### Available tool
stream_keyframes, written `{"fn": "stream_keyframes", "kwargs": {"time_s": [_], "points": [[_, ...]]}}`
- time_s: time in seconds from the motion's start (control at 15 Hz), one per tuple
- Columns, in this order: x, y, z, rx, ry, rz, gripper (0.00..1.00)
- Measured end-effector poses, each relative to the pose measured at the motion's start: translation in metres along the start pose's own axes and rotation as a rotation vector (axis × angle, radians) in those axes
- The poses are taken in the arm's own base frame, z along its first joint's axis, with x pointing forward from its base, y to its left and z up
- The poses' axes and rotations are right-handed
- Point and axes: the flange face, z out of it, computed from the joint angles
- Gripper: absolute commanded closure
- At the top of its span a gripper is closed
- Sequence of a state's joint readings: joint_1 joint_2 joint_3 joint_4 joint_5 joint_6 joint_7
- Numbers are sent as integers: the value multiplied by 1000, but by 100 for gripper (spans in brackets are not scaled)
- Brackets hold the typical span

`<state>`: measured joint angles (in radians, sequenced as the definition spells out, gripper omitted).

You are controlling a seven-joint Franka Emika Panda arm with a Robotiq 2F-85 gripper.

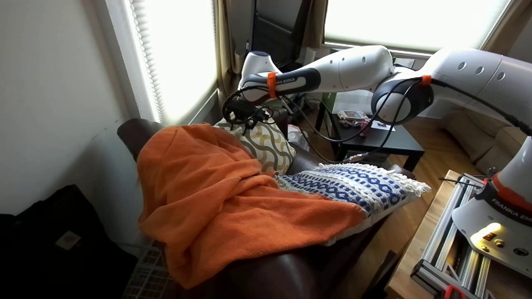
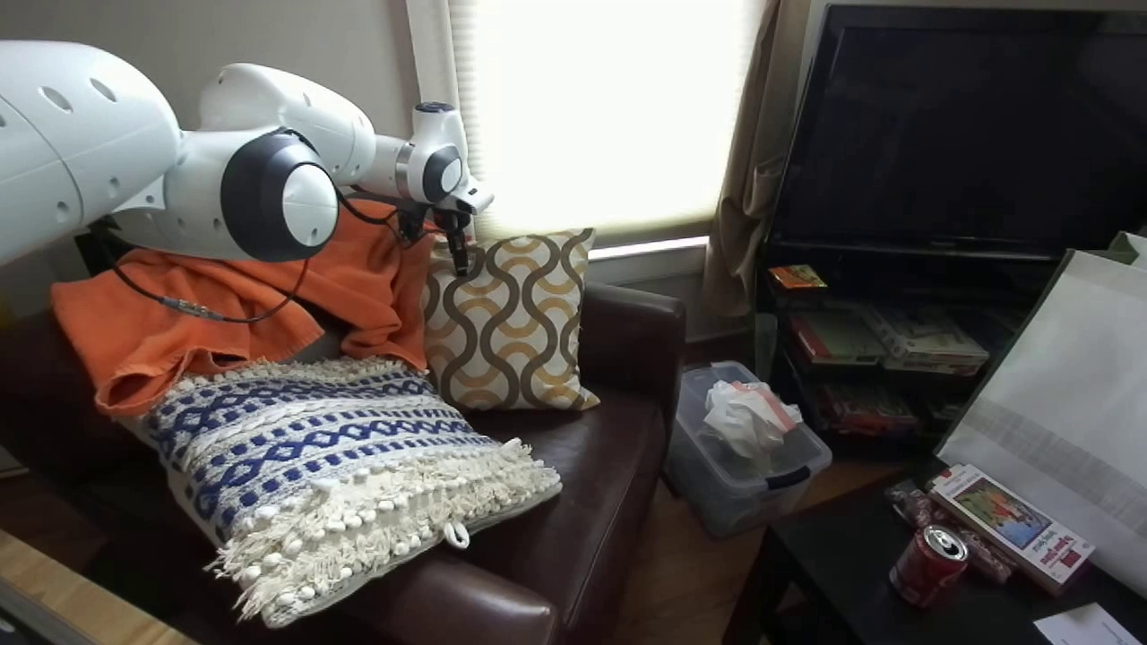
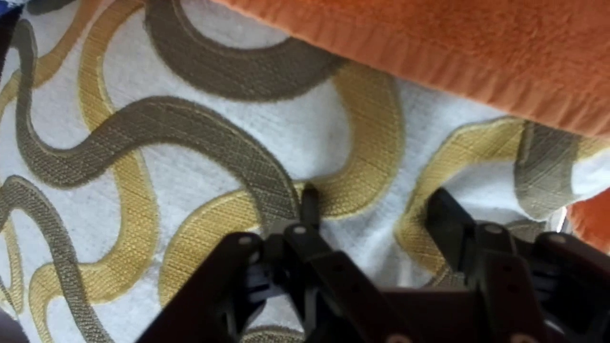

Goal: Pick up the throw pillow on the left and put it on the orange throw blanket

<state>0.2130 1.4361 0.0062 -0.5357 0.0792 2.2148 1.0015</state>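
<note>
Only the wrist view shows the gripper [image 3: 375, 199] close up: jaws apart, fabric of the throw pillow [image 3: 228, 138] between them, can't tell if clamped. Most of that pillow's front shows in an exterior view: upright on brown couch [image 2: 582, 457], beside armrest [image 2: 632, 331]. Cream face, wavy dark-brown and gold lattice. Orange throw blanket [image 1: 199, 199] overlaps its edge, also part of the blue-and-white pillow [image 2: 314, 439]. Robot arm [image 2: 278, 188] blocks some blanket in an exterior view.

The white arm [image 1: 353, 68] is outstretched, its end effector [image 3: 375, 202] pointing downward, fingers [image 3: 450, 224] standing apart.
</note>
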Motion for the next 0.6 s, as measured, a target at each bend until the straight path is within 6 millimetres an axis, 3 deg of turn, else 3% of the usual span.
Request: {"fn": "stream_keyframes", "kwargs": {"time_s": [0.27,0.6], "points": [[1,-3,-5,9,5,0,99],[5,-1,-9,0,0,26,99]]}}
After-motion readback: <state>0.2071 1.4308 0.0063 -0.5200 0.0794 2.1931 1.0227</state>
